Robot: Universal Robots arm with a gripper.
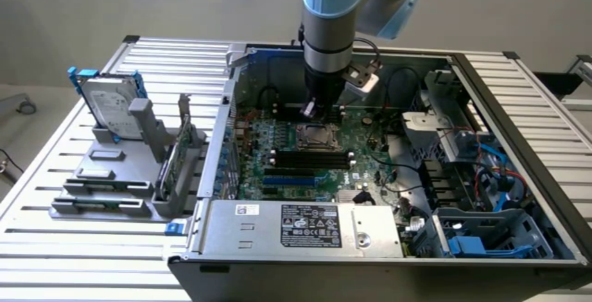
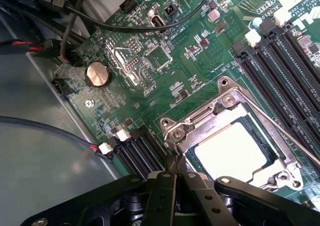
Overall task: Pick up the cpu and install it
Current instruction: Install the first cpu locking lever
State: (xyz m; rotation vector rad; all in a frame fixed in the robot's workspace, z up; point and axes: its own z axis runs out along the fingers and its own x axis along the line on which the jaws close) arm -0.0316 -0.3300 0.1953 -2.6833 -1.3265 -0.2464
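Note:
The cpu (image 2: 235, 153), a flat square chip with a pale silver top, lies inside the metal-framed socket (image 2: 197, 123) on the green motherboard (image 2: 190, 50). In the exterior view the socket (image 1: 317, 136) sits mid-board inside the open computer case. My gripper (image 2: 175, 170) is shut, its black fingers pressed together with nothing between them, their tips right at the socket frame's edge beside the cpu. Seen from outside, the gripper (image 1: 310, 111) hangs straight down from the arm, just behind the socket.
Black memory slots (image 1: 310, 158) lie in front of the socket. A silver power supply (image 1: 306, 226) fills the case's front. Cables and drive bays (image 1: 481, 177) crowd the exterior view's right. A hard drive with blue brackets (image 1: 113, 108) stands on a grey rack outside the case, left.

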